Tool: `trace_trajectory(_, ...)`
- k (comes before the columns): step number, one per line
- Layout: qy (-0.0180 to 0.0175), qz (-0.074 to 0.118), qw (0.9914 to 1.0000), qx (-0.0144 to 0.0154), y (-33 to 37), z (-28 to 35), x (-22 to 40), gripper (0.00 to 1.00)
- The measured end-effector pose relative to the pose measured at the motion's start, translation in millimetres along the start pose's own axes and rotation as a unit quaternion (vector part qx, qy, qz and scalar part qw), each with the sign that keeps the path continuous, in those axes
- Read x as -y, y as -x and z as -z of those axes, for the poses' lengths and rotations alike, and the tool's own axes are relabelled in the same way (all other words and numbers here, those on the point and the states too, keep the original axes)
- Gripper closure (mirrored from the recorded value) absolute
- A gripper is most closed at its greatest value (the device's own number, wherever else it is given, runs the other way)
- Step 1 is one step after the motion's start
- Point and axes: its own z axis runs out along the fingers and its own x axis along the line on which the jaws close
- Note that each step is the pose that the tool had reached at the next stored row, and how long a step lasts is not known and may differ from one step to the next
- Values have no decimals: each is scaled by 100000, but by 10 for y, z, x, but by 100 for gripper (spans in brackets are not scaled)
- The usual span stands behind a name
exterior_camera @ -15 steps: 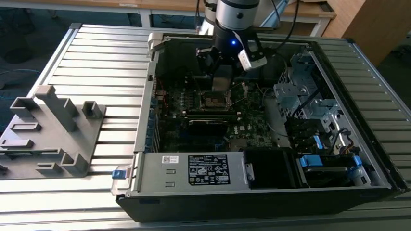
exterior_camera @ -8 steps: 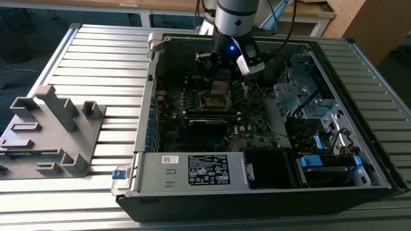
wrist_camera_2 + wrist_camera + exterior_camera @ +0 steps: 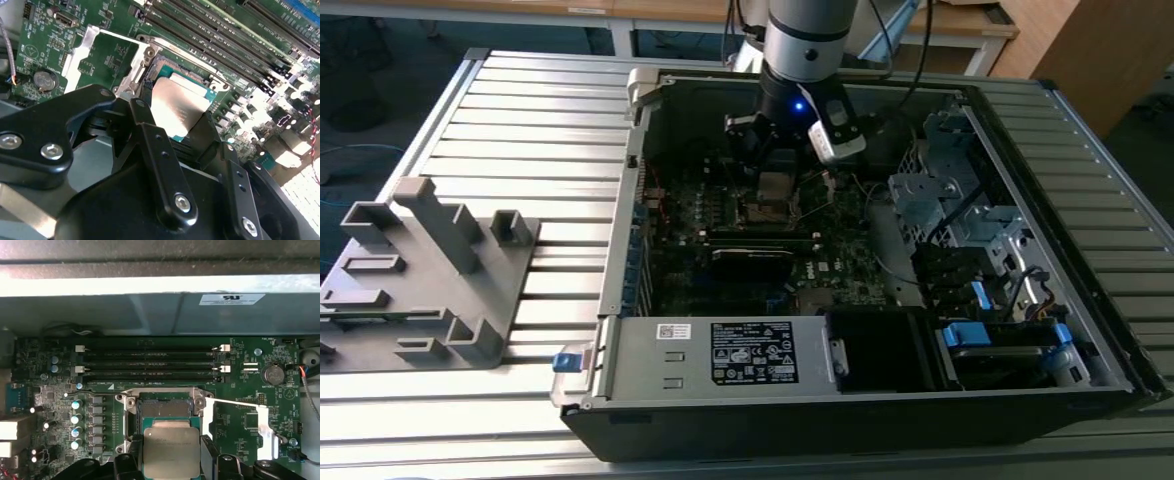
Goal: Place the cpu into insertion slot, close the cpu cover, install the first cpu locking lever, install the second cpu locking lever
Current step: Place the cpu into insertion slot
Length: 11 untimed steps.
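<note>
While the hand (image 3: 171,446) grips the cpu (image 3: 171,455) over the insertion slot (image 3: 165,409), any tilt or offset could, I judge, damage the slot's contacts.

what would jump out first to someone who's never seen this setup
In the exterior view, the robot arm reaches down into the open computer case, which sits on a slatted table. In both wrist views, the black pincer grips the shiny cpu over the insertion slot. The cpu cover is flipped open beside it.
</note>
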Motion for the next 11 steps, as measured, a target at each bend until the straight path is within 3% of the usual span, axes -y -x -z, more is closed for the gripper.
trace_trajectory(11, 0, 5, 100000, 11, -12, -137, 3, 46)
